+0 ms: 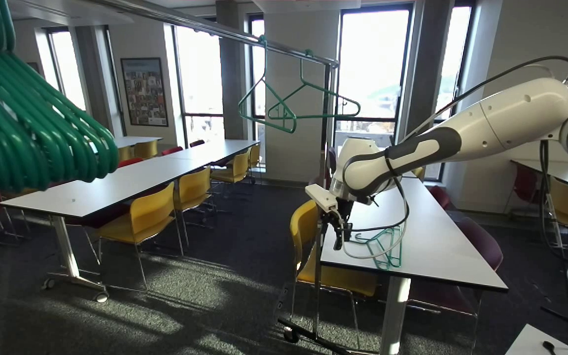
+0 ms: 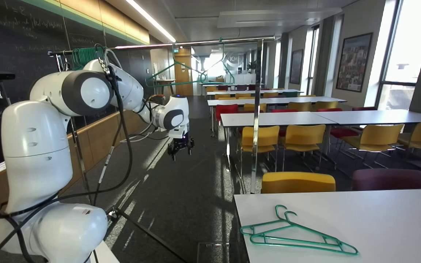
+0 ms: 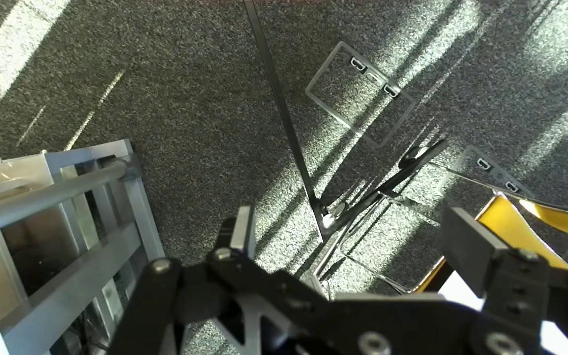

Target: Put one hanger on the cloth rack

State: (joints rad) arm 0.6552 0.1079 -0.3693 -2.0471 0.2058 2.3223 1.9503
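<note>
Two green hangers (image 2: 289,222) lie overlapping on the near white table, hooks pointing away from that camera. Two more hangers (image 1: 266,123) hang from the top bar of the cloth rack (image 1: 225,32), close to its end. A dense bunch of hangers (image 1: 32,123) also hangs further along. In an exterior view, the cloth rack (image 2: 257,117) shows its metal upright between the gripper and the table. My gripper (image 2: 182,152) points down, below the top bar and apart from all hangers. In the wrist view the gripper (image 3: 358,241) is open over carpet, nothing between its pads.
The rack's dark base (image 3: 284,113) runs along the floor under the gripper. A yellow chair (image 3: 525,231) and the white table (image 2: 389,219) stand beyond the upright. Grey metal framing (image 3: 91,197) fills the wrist view's left. Loose cables (image 2: 128,153) droop from the arm.
</note>
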